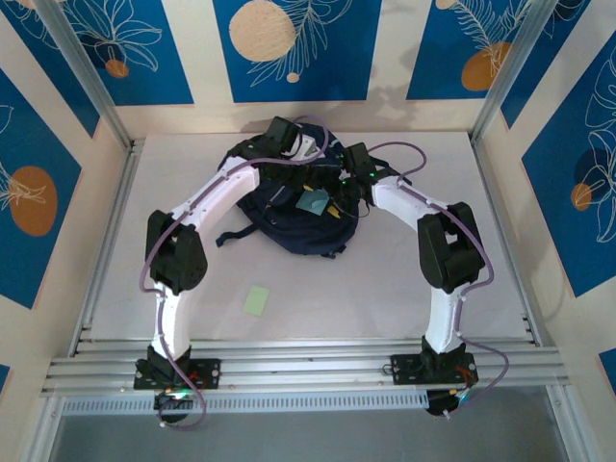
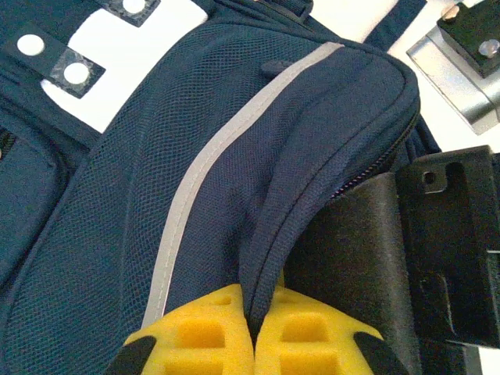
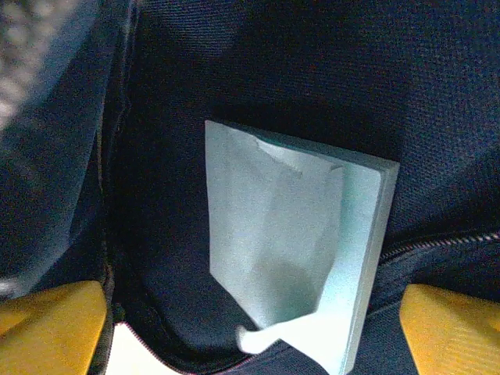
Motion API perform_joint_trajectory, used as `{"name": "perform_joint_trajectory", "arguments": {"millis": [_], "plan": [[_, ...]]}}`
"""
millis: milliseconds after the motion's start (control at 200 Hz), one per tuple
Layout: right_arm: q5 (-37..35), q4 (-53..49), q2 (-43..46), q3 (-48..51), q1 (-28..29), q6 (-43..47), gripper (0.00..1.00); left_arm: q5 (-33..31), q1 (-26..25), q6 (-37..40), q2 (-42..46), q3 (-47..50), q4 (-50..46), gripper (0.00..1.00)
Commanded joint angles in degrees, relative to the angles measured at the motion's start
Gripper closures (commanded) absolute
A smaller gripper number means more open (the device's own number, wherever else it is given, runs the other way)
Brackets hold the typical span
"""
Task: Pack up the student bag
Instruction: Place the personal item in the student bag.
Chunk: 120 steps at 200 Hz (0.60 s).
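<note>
Right wrist, notepad (image 3: 289, 250) inside student bag (image 3: 312, 62), right jaws wide, left jaws clamping bag

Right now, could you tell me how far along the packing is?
Done: a pale blue notepad lies inside the student bag, the right gripper open either side of it. In hand: the left gripper pinches the bag's rim. Left: a green pad waits on the table.

Overhead light is bright and even; the right wrist view is dim.
</note>
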<state>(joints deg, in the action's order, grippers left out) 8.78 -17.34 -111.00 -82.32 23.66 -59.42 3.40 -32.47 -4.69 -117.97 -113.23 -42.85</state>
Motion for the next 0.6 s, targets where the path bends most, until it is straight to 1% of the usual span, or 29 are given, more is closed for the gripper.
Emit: {"name": "perform_joint_trajectory", "arguments": {"millis": [0, 25, 135, 180, 210, 290, 355, 445, 595], "plan": [[3.9, 5.8, 3.3, 3.6, 0.9, -0.3, 0.13, 4.6, -0.4, -2.2, 0.6, -2.2, 0.9, 1.00], [4.2, 7.0, 3.1, 4.3, 0.9, -0.7, 0.19, 5.0, -0.5, -2.3, 0.6, -2.2, 0.8, 1.00], [6.1, 10.9, 1.6, 5.6, 1.1, -2.8, 0.51, 6.2, -0.4, -2.9, 0.7, -2.0, 0.4, 1.00], [6.6, 12.2, 0.7, 5.4, 1.3, -3.4, 0.59, 6.7, -0.5, -3.1, 0.8, -1.8, 0.2, 1.00], [6.9, 12.7, 0.0, 4.8, 1.5, -3.5, 0.62, 7.1, -0.4, -3.3, 0.8, -1.7, 0.2, 1.00], [7.4, 13.1, -1.8, 2.4, 2.1, -3.7, 0.65, 7.8, -0.4, -3.8, 1.1, -0.7, 0.8, 1.00], [7.9, 13.3, -2.8, 0.5, 2.5, -3.3, 0.65, 7.8, -0.5, -4.0, 1.1, -0.3, 1.0, 1.00], [8.3, 10.8, -3.6, -1.6, 2.3, -1.9, 0.64, 6.8, -0.4, -4.2, 1.1, -0.1, 0.7, 1.00], [8.6, 10.9, -0.3, 2.6, 0.7, -0.2, 0.60, 4.2, -0.1, -4.4, 1.7, 0.5, 0.0, 1.00]]}}
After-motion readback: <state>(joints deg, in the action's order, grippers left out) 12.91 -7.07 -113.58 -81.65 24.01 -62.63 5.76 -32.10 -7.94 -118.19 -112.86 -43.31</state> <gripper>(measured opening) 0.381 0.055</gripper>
